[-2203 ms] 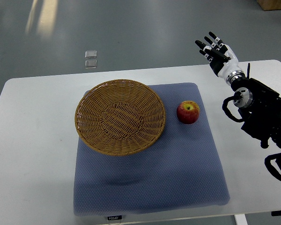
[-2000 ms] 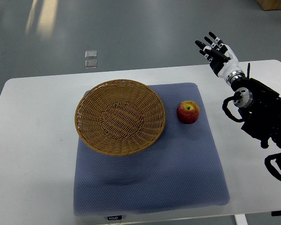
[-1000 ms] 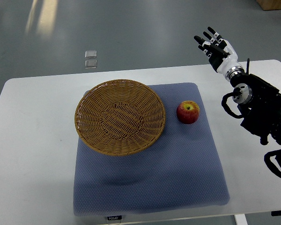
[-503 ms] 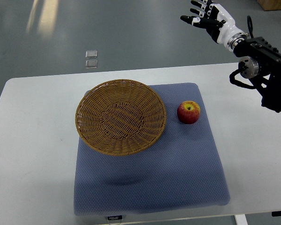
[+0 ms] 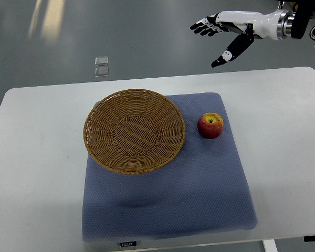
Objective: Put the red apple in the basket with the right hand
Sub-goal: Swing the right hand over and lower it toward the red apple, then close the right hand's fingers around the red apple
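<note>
While the right hand (image 5: pixel 227 32) hangs at the upper right of the top view, beyond the far edge of the white table (image 5: pixel 37 157), its fingers are spread and hold nothing, the thumb angled down apart from the rest; its arm enters from the right edge near the top corner; the left arm does not show at all.

Seen from that same view, the red apple (image 5: pixel 210 125) sits upright, stem dimple facing up, on the blue mat (image 5: pixel 168 205), just beside the right rim of the wicker basket (image 5: pixel 134 129) yet not touching it; the basket is empty and lies on the mat's left half; two small clear squares (image 5: pixel 102 65) lie on the grey floor beyond the table.

By my judgement the task is barely begun, since the hand is well apart from the apple and the grasp is not yet made; the risks lie ahead: a descent slightly off-centre could let a fingertip strike the apple's rounded side and roll it across the mat; a hand coming in from the right could shove the fruit against the basket rim; a shallow hold on the smooth skin could let it slip during the lift over that rim.
</note>
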Available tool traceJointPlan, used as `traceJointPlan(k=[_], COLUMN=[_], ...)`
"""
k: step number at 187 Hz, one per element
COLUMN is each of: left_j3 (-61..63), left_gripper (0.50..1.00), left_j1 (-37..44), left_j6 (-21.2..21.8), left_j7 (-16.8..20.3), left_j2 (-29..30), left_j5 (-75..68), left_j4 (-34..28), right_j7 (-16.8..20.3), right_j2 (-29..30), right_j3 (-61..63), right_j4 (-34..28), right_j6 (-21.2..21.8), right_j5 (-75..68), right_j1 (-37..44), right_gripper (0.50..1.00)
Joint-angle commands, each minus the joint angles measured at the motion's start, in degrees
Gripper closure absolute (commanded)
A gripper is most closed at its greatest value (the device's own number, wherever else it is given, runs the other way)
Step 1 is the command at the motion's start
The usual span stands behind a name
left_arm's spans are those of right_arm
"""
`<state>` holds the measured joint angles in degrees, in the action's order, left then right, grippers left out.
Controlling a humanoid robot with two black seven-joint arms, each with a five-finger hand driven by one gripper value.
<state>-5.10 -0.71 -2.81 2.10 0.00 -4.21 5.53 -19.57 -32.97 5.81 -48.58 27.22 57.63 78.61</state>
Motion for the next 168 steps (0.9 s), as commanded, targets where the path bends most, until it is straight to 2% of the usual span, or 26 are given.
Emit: traceJointPlan(k=[1,92,168], left_j3=[0.00,0.00,0.00], left_gripper=[0.500,0.500,0.500], left_j1=[0.00,0.00,0.00], left_j6=[-0.01,-0.01,-0.01], left_j7=[0.01,0.01,0.01], left_j2=[0.00,0.00,0.00], left_j5=[0.00,0.00,0.00], left_j4=[0.00,0.00,0.00], right_j7=[-0.12,-0.12,0.06], right_j2=[-1.04,1.33,4.05], right_j3=[-1.85,-8.18,-8.36], right_j4=[-1.51,-4.15,-4.06], right_j6=[1.17,-0.15,-4.98], right_j5=[8.73,20.60,25.52], right_j1=[0.58,-1.97,-7.60], right_gripper=[0.581,0.581,0.581])
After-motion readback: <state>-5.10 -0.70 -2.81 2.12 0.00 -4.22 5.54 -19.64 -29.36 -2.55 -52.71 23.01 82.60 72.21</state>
